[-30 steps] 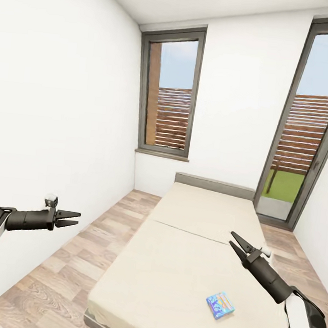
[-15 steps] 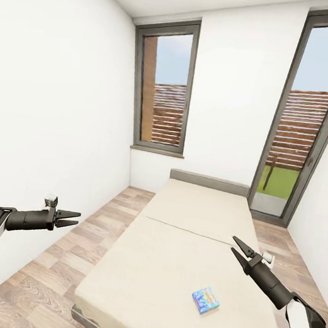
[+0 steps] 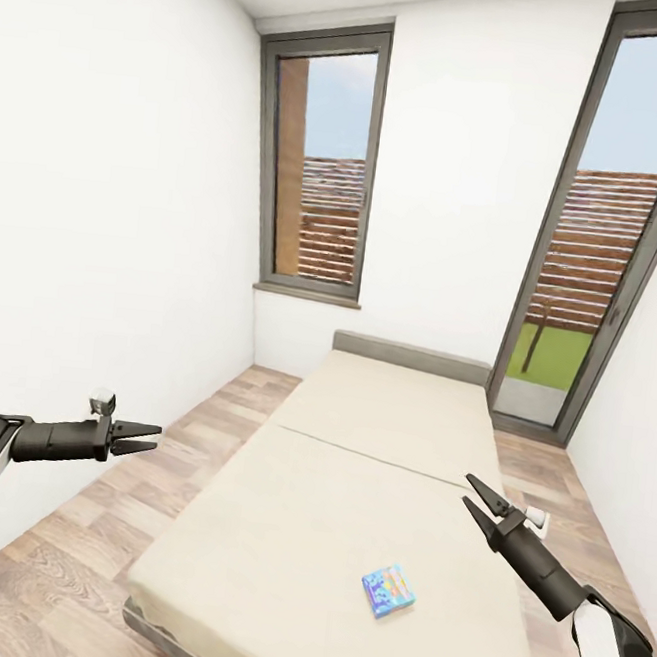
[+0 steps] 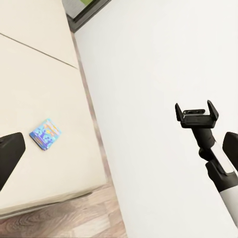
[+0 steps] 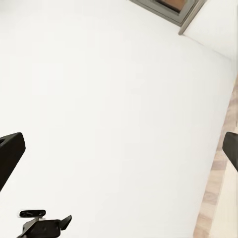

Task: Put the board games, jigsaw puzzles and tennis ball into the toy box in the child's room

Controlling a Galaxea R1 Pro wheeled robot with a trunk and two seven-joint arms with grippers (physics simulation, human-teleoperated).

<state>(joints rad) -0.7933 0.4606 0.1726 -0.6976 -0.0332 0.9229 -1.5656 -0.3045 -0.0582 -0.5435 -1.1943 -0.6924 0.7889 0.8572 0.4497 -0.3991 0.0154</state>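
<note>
- the small blue board game (image 3: 388, 589) lies flat on the bed (image 3: 353, 492), on the near half of the bare beige mattress, toward the robot's right; in the left wrist view it (image 4: 45, 133) shows as a blue printed box alone on the mattress.
- it sits skewed: its edges run at a slant to the mattress sides, and it looks close to square, so a long axis is hard to call; the print on its lid is too small to read.
- bare mattress lies open all round the box, which is well apart from the bed's foot edge and from both side edges.
- the right gripper (image 3: 478, 503) hangs over the mattress beyond and to the right of the box, apart from it, fingers spread and holding nothing.
- the left gripper (image 3: 147, 439) hovers over the wood floor (image 3: 97, 537) left of the bed, near the white wall (image 3: 100, 196), fingers parted and empty.
- the bed's near right corner is cut off by the frame and the right arm; the headboard (image 3: 411, 357) stands under the far wall between a window (image 3: 319, 162) and a glass door (image 3: 602, 254).
- a strip of plank floor runs open between bed and left wall; a narrower strip shows on the right.
</note>
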